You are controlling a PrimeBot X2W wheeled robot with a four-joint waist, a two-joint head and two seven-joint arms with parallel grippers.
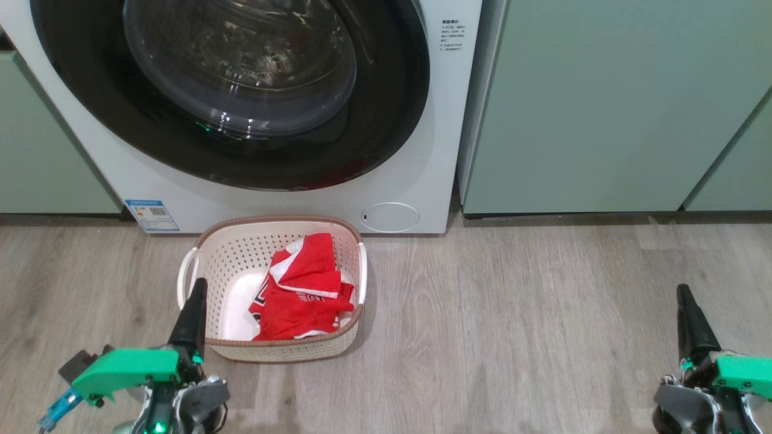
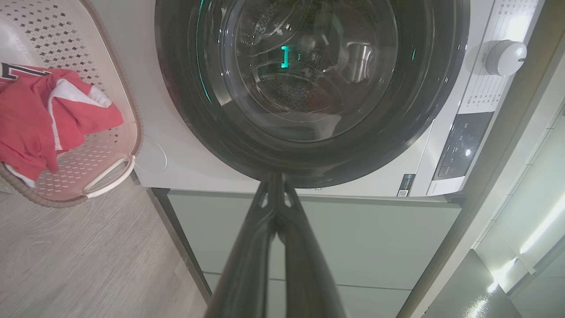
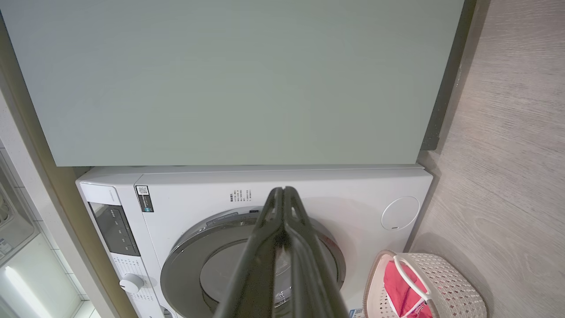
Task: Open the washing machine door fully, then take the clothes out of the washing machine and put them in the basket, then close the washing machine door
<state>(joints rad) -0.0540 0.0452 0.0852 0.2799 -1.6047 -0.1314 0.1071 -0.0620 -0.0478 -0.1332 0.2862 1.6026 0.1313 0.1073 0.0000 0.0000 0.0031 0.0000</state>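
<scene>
Both my claws are pressed together, pinching nothing: left claw [image 1: 197, 290] at 7 o'clock, right claw [image 1: 683, 293] at 5. The clothes [image 1: 301, 289] lie in the basket [image 1: 241, 248] at 6 o'clock, under the washing machine door [image 1: 392, 90], which looks shut. My worries are that its latch may not be caught, and that swinging my left arm could knock the basket.

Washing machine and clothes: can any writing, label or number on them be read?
Blue label low on the washing machine: too small to read.
Small print beside the washing machine door: blurred.
Printed marks on the clothes: folded over, unreadable.
None can be quoted.
</scene>
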